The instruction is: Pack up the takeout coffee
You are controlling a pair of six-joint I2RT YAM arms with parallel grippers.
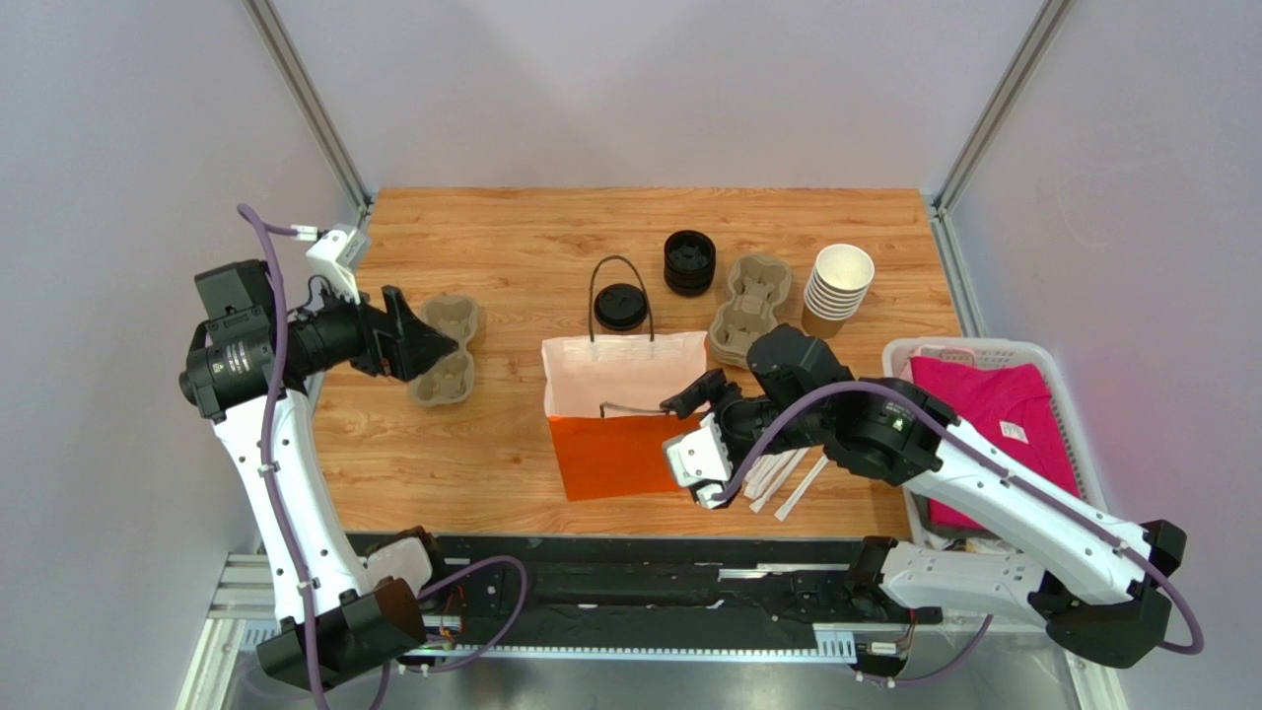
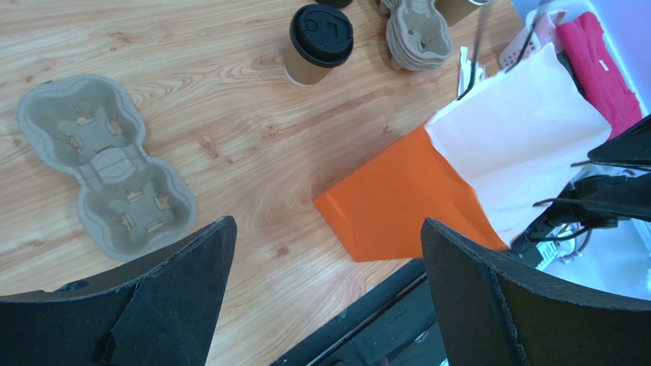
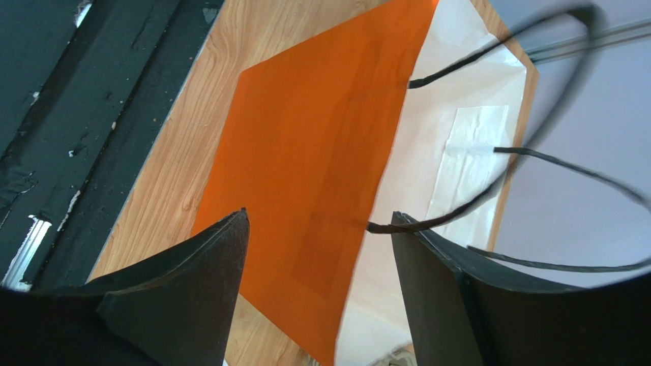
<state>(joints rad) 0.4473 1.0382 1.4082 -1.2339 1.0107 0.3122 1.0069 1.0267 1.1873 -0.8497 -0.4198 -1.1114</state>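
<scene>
Toward the bench's far edge, lidded coffee cup (image 1: pixel 621 306) sits apart from left gripper (image 1: pixel 430 348) and right gripper (image 1: pixel 686 400), both spread wide.

2 white arms (image 1: pixel 282 488), seemingly purple cables (image 1: pixel 845 388).

L fingers (image 2: pixel 176 305) spread wide, R fingers (image 3: pixel 179 297) likewise wide apart.

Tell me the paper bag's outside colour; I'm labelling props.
The bag is orange outside and white inside; the left wrist view shows it best.
</scene>
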